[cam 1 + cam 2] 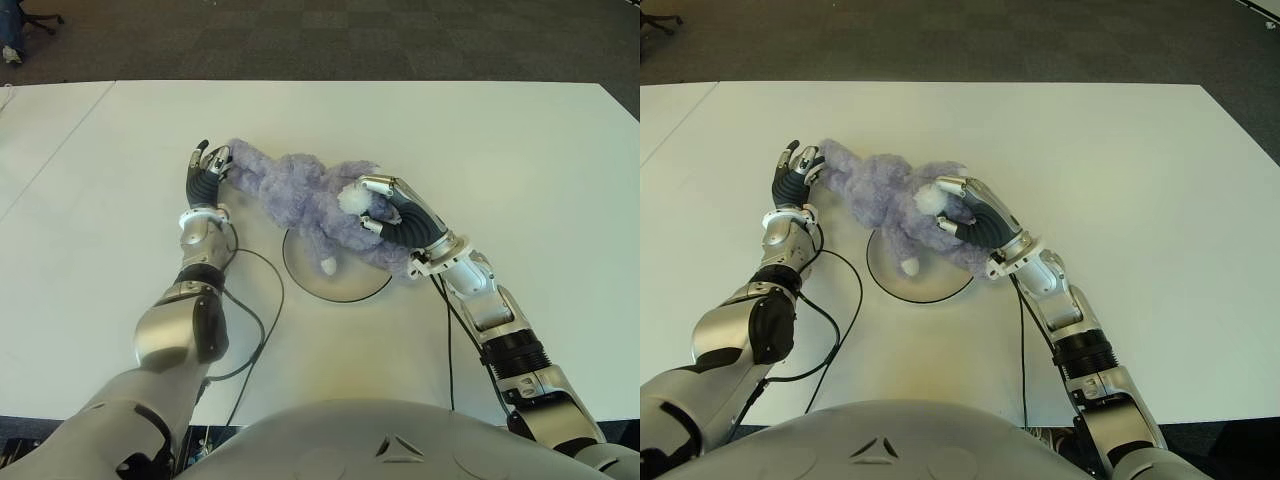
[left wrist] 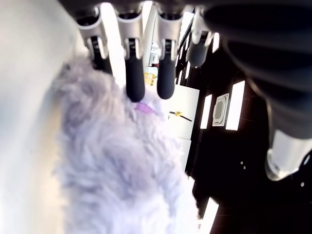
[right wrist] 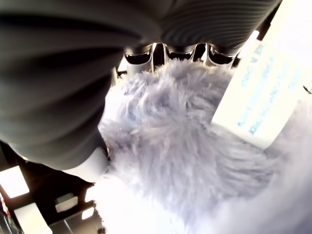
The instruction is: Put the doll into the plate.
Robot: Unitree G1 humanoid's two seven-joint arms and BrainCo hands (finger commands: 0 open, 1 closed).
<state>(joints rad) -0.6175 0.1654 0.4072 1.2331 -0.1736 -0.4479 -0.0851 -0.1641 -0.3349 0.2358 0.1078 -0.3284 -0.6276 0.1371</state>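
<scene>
A fluffy purple doll (image 1: 290, 190) with white patches lies stretched across the white table, its lower part over the far rim of a round pale plate (image 1: 345, 285). My right hand (image 1: 385, 215) is curled around the doll's body above the plate's right side; in the right wrist view, fur (image 3: 180, 141) fills the space under its fingers (image 3: 141, 61). At the doll's far left limb is my left hand (image 1: 207, 170). In the left wrist view its fingers (image 2: 135, 73) stretch straight over the fur (image 2: 107, 165), with the thumb held well apart.
Black cables (image 1: 255, 320) loop over the table (image 1: 500, 150) from both wrists, the left one passing close to the plate's near-left edge. Dark carpet (image 1: 350, 40) lies beyond the table's far edge.
</scene>
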